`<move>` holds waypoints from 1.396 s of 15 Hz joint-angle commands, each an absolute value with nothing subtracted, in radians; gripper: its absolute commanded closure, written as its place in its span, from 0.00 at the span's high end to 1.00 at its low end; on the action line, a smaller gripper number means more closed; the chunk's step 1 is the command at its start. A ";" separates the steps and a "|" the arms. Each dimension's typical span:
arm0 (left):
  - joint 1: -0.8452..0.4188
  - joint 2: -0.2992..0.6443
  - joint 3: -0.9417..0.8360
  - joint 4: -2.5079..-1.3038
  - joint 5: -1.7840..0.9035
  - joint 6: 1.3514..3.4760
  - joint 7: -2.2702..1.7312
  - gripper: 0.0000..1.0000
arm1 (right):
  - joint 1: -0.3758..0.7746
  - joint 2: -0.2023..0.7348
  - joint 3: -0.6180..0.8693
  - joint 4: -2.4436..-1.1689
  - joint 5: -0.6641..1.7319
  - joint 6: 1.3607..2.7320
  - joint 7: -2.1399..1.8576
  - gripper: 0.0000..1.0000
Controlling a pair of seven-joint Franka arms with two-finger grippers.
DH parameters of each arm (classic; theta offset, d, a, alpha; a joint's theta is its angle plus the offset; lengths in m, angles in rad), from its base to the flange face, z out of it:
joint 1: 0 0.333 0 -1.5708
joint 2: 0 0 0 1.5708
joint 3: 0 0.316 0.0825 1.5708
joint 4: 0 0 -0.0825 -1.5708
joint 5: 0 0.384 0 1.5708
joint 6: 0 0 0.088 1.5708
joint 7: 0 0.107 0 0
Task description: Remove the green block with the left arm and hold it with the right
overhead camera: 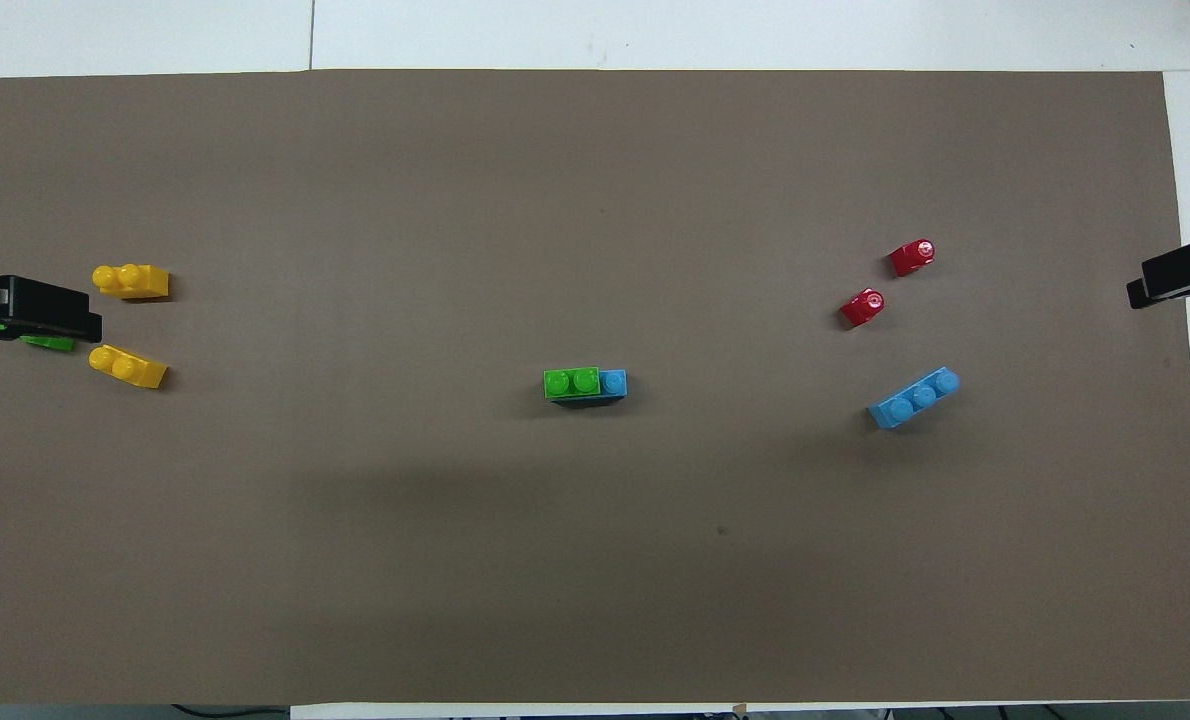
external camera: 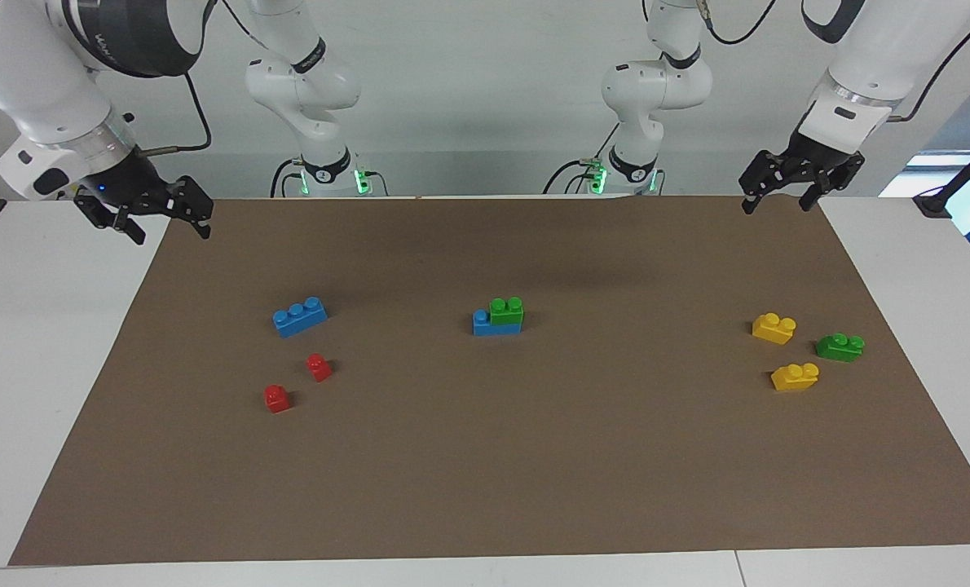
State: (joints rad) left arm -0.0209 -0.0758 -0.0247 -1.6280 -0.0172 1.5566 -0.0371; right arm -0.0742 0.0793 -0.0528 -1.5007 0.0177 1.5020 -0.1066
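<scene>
green block (external camera: 506,311) atop blue brick (external camera: 485,324), frame centre on table (external camera: 534,456) | left gripper (external camera: 787,189) raised, upper right of facing view, jaws apart | right gripper (external camera: 155,214) raised, upper left, jaws apart, empty

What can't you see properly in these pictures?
- Darker green brick: in the overhead view the left gripper covers nearly all of it; only a sliver shows.
- Blue brick under the green block: in both views the block hides most of its top.
- Right gripper: the overhead view's edge cuts it off, so only its tip shows.
- Both arms: the facing view's top edge crops their upper parts.
</scene>
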 commanded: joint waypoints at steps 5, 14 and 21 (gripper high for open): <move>-0.029 -0.110 -0.026 -1.669 -0.005 1.551 -0.116 1.00 | -0.074 0.118 -0.040 -1.488 0.139 1.466 0.634 1.00; -0.069 -0.133 -0.028 -1.716 -0.058 1.589 -0.611 1.00 | -0.005 0.163 -0.035 -1.486 0.152 1.479 1.350 1.00; -0.158 -0.176 -0.028 -1.831 -0.075 1.765 -1.070 1.00 | -0.021 0.204 -0.023 -1.489 0.395 1.586 1.316 1.00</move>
State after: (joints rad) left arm -0.1267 -0.1212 -0.0378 -1.7545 -0.0635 1.7002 -0.9539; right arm -0.0073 0.1875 -0.0330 -1.5005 0.3337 1.5561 1.3298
